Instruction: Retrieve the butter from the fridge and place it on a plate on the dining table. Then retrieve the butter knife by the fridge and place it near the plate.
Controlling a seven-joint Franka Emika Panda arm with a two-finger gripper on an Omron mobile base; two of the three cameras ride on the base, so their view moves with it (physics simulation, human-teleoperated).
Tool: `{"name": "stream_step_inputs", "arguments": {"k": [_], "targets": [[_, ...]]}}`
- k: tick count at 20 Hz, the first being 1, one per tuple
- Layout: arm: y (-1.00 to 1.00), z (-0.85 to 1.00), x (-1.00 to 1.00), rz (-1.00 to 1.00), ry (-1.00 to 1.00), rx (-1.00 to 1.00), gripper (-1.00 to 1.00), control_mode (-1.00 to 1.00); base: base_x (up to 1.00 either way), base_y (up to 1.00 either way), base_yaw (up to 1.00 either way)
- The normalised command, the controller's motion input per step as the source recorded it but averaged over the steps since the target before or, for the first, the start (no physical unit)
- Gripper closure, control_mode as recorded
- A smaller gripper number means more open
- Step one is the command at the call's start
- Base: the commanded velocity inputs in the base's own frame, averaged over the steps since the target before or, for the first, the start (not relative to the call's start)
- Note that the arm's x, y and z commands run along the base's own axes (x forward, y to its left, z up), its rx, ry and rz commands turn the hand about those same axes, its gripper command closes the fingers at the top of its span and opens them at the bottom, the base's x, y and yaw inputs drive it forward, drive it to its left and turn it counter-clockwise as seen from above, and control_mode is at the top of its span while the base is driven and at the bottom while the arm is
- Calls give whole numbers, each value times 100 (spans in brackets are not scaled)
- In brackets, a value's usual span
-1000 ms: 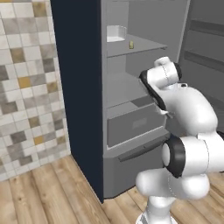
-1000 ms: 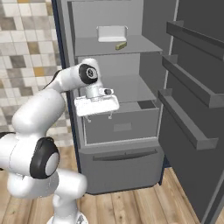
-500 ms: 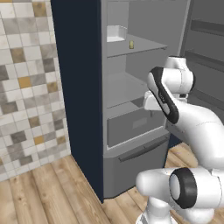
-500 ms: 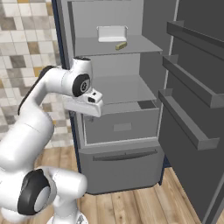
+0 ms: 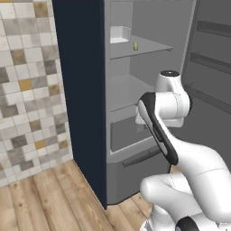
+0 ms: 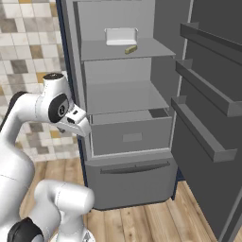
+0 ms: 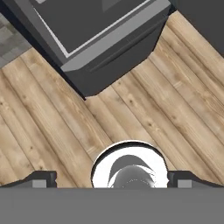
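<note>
Nearest, the pincer [image 7: 112, 179] points straight down at the wooden floor [image 7: 175, 113]; its two dark fingertips [image 7: 41, 178] sit far apart at the edges of the hand view, so it stands open and holds nothing. In the right base view the hand is a white block [image 6: 78, 120] beside the fridge's left wall, fingers too small to make out; in the left base view the arm's own links cover it.

Beyond it stands the fridge [image 6: 127, 142], door swung wide to the right, its lower drawer [image 6: 130, 134] pushed in. The drawer's inside is hidden behind its front panel.

Farthest, on the upper shelf [image 6: 123, 49], lies the butter [image 6: 131, 48], just in front of a pale white container [image 6: 121, 36]. Its long axis runs roughly left-right in the right base view, slightly slanted; in the left base view it shows as a tiny end-on block [image 5: 135, 46], shape hard to read.

Since half a second ago the hand has swung leftward away from the drawer front and turned downward, and the arm's upper link has folded lower.
</note>
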Motion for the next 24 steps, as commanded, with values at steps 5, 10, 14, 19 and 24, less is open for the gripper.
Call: {"name": "stream_step_inputs", "arguments": {"k": [5,10,14,19,24], "targets": [[0,0,0,0,0,0,-100,-100,0,0,0],[0,0,0,0,0,0,-100,100,6,0,0],[0,0,0,0,0,0,-100,100,91,-3,8],[0,0,0,0,0,0,-100,100,65,-28,18],[0,0,0,0,0,0,-100,100,29,-86,26]]}}
